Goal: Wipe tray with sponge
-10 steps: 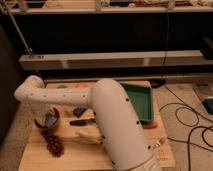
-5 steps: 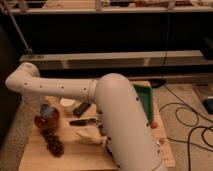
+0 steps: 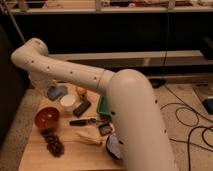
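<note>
Mostly arm (image 3: 100,82) blocks view: green tray (image 3: 103,106) nearly hidden, hand (image 3: 46,85) at table's (image 3: 40,155) far-left edge.

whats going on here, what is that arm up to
A white robot arm stretches across a wooden table, hiding most of the green tray it is meant to wipe. Its gripper is not in view, but a blue sponge is. On the table lie a red bowl, a white cup, a dark bar and grapes. No wiping is visible.
</note>
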`<state>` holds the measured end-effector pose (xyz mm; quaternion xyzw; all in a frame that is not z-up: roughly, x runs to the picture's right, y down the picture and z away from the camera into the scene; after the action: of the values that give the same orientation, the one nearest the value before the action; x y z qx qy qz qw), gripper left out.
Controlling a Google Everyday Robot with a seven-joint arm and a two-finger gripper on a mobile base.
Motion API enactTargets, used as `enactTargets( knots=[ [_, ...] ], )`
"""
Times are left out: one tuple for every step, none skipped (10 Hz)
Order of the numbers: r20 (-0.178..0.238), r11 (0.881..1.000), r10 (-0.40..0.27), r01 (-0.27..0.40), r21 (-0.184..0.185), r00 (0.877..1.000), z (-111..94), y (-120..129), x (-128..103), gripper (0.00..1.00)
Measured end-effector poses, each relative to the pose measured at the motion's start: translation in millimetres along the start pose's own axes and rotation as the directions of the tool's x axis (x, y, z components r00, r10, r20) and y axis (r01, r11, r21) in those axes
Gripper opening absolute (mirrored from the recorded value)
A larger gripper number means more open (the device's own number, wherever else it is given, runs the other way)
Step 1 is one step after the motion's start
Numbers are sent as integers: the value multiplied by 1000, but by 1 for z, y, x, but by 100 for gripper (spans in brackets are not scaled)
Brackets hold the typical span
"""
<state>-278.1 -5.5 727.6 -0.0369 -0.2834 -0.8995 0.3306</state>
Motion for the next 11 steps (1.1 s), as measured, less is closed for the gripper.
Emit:
enactTargets(
  knots=[
    [0,1000,16,-16,-4,1000,-7,9,-8,22],
    [0,1000,30,-30,-4,1000,-8,14,-13,22],
    [0,999,49,-49,-10,999,-9,22,-21,22],
    [-1,997,69,-69,-19,998,-10,32,-29,22],
    [-2,997,81,-81,-21,997,-12,36,-35,21],
    [-1,996,92,-92,-20,996,-13,40,-41,21],
    [-1,996,89,-89,-19,996,-12,39,-40,21],
    [-1,996,86,-86,-16,996,-12,36,-39,21],
    [-1,996,88,-88,-17,996,-12,38,-39,21],
    [-2,996,89,-89,-19,996,-13,38,-39,21],
    [-2,996,87,-87,-18,996,-12,37,-39,21]
  ],
)
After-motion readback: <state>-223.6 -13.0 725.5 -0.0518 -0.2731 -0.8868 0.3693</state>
